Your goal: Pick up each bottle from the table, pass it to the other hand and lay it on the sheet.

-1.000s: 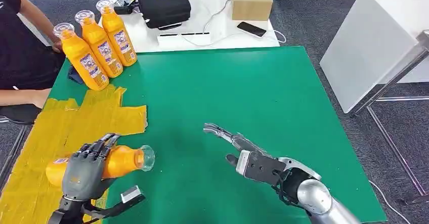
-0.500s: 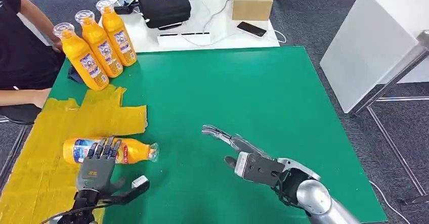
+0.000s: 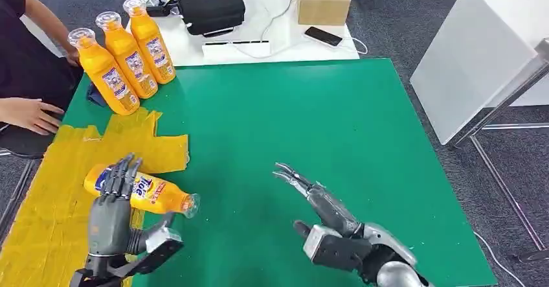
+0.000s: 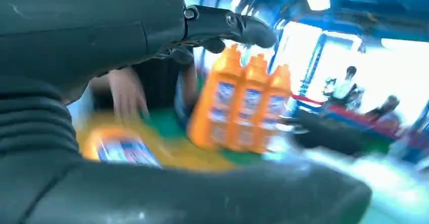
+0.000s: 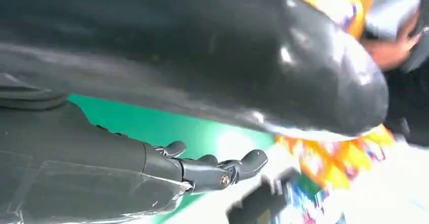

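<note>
From my head view, my left hand [image 3: 111,219] hovers over the lying bottle [image 3: 139,192] with fingers spread and nothing held; the bottle rests on the yellow sheet [image 3: 58,196], its cap end over the green table [image 3: 311,125]. My right hand [image 3: 324,212] is spread and empty. Three upright bottles [image 3: 126,57] stand at the far corner, near a person's hand [image 3: 29,114]. My left wrist view, blurred, shows my left fingers [image 4: 227,27] apart, the lying bottle [image 4: 121,148] beyond. My right wrist view shows extended fingers [image 5: 217,171].
</note>
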